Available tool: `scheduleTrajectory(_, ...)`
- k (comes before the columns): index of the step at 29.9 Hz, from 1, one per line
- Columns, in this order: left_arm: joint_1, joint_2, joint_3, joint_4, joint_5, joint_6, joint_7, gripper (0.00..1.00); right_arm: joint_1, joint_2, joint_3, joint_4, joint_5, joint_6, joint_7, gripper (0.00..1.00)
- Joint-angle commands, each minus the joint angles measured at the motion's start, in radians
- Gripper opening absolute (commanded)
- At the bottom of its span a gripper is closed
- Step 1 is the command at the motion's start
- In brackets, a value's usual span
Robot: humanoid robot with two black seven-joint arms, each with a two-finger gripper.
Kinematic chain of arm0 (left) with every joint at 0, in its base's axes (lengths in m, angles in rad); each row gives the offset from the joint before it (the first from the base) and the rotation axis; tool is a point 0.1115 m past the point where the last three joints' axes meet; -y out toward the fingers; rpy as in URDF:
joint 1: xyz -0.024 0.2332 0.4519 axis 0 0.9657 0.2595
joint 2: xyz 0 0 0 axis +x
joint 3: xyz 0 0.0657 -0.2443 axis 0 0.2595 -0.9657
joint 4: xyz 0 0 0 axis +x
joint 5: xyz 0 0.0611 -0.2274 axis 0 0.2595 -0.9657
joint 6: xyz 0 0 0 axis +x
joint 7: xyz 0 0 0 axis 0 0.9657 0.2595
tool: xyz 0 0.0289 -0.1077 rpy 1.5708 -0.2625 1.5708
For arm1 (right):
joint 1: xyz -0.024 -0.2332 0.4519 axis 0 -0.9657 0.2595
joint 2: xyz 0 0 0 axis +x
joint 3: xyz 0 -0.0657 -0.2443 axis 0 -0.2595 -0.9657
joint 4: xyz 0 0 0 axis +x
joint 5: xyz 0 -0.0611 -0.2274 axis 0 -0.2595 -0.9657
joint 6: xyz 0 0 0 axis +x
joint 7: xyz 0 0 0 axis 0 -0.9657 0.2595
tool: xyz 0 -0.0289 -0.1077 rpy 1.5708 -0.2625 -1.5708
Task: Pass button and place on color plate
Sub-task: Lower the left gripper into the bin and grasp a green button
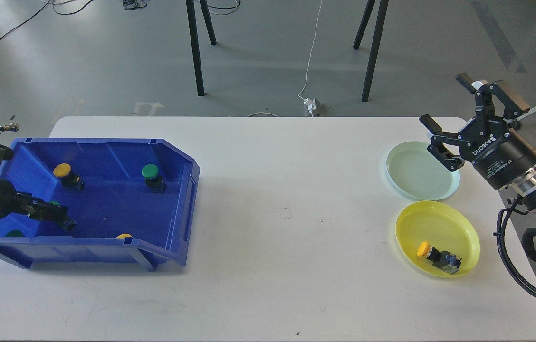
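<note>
Already one yellow button lies in the yellow plate. The left gripper reaches into the blue bin toward more buttons; whether it is clenched I cannot tell. The right gripper waits spread wide over the green plate.

1. I have 1 view only, taken from my own head, looking forward and down.
2. It takes in the whole white worktop from moderate range, with grey floor beyond its far edge.
3. My left arm enters at the left edge, my right arm at the right.
</note>
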Motion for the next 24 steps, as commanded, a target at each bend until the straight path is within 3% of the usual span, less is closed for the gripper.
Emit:
scheduleTrajectory(1, 0.012, -0.021, 0.000, 0.022, 0.000, 0.000, 0.000, 0.98, -0.002, -0.003, 0.001, 0.001, 0.000, 0.000, 0.000, 0.95)
scheduleTrajectory(24, 0.016, -0.090, 0.000, 0.121, -0.005, 0.000, 0.000, 0.96, -0.014, -0.009, 0.001, 0.001, 0.000, 0.015, 0.000, 0.95)
